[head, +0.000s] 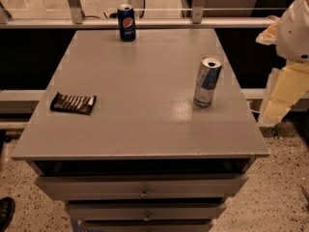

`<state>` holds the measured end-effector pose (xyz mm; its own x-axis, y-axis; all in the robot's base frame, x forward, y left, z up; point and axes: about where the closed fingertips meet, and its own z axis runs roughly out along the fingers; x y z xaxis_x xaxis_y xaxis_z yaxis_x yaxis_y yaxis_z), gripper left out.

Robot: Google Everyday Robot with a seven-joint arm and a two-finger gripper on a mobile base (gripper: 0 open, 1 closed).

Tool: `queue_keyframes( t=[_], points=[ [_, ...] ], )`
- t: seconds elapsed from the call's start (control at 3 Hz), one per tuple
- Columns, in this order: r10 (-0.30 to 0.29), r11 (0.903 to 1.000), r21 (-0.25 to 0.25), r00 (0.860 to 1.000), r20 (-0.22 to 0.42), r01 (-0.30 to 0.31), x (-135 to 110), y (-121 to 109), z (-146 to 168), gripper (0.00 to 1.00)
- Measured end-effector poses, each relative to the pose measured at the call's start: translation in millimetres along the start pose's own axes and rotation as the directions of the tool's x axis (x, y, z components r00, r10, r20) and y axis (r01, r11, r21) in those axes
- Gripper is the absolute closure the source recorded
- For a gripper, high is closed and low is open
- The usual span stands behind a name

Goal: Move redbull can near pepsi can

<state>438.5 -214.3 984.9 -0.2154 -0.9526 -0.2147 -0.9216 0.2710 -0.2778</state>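
Silver redbull can [208, 81] upright, well apart from pepsi can [127, 22]; hand [282, 98] right of the table [145, 110], grip unclear

Grey table [145, 81] with flat bare-metal-look top; dark snack bar in a striped wrapper [73, 103] lying flat near the left edge, about midway along it; stacked drawers [96, 187] under the front edge, small knob [144, 194] on the top one; speckled floor [282, 192] around; black shoe [6, 211] at bottom left; light horizontal rail [43, 24] beyond the far edge.
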Motion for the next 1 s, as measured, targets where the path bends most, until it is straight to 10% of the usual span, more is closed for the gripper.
queue_keyframes(
  t=[0.67, 1.0],
  points=[
    [0.019, 0.9998, -0.004, 0.999, 0.046, -0.018, 1, -6, 12, 0.0],
    [0.068, 0.9976, -0.029, 0.976, 0.209, -0.063, -6, -28, 59, 0.0]
  ],
)
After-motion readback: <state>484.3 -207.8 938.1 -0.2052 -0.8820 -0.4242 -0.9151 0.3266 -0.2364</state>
